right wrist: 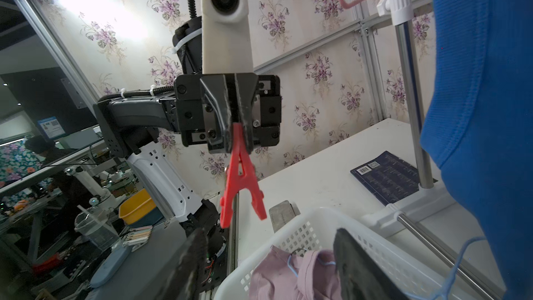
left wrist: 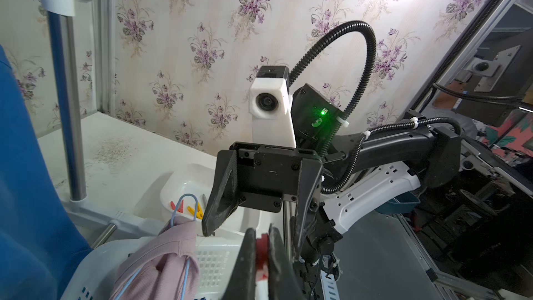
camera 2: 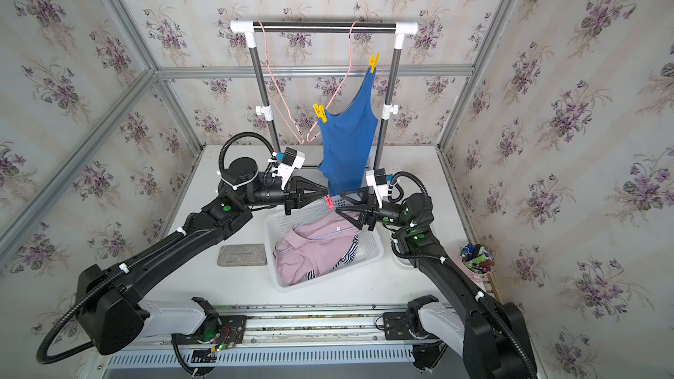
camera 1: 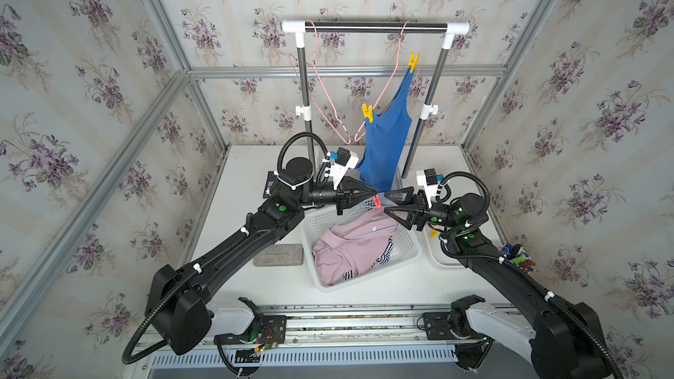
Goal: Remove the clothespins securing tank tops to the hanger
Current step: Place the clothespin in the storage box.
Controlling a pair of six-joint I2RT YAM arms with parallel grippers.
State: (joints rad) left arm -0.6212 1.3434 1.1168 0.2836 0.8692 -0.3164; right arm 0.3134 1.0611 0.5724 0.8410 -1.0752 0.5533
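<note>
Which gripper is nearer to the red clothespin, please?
Left: the left gripper is shut on the red clothespin; the right gripper is open, facing it across a small gap.

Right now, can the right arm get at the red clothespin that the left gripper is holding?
Probably yes. The right gripper is open and faces the red clothespin, whose prongs hang free below the shut left gripper. Nothing visible sits between them.
</note>
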